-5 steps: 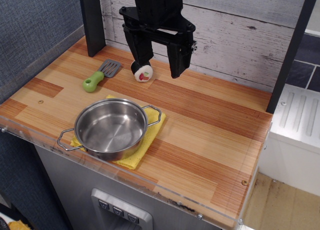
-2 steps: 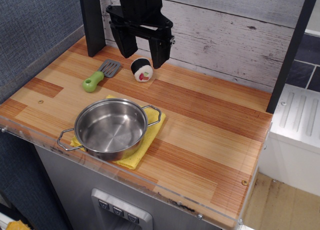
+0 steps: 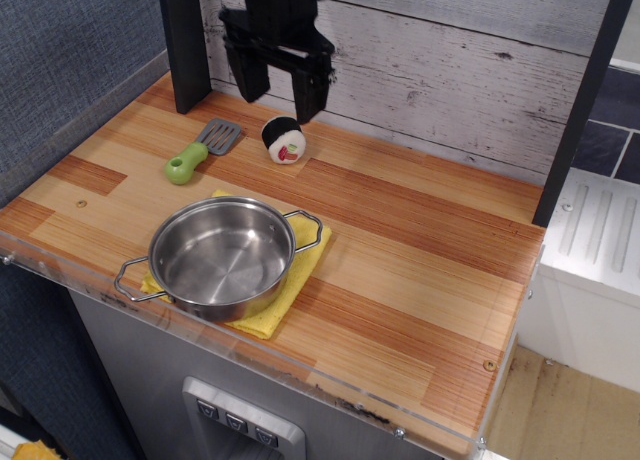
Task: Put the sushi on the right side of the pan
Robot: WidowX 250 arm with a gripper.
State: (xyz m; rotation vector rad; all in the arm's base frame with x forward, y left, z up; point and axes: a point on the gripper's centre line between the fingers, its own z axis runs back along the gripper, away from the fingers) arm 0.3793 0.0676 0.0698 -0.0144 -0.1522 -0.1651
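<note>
One pan [image 3: 222, 257] sits empty on a yellow cloth [image 3: 301, 270]; gripper [image 3: 281, 88] fingers wide, sushi [image 3: 283, 140] just below them, apart.

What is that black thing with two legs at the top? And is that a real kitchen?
It's a robot's hand: two black fingers, open, holding nothing. One camera looks down from above at a wooden play counter. Under the hand lies a small black-wrapped toy sushi roll. Beside it is a grey spatula with a green handle. Nearer the front, a shiny round steel pan sits on a yellow cloth.
</note>
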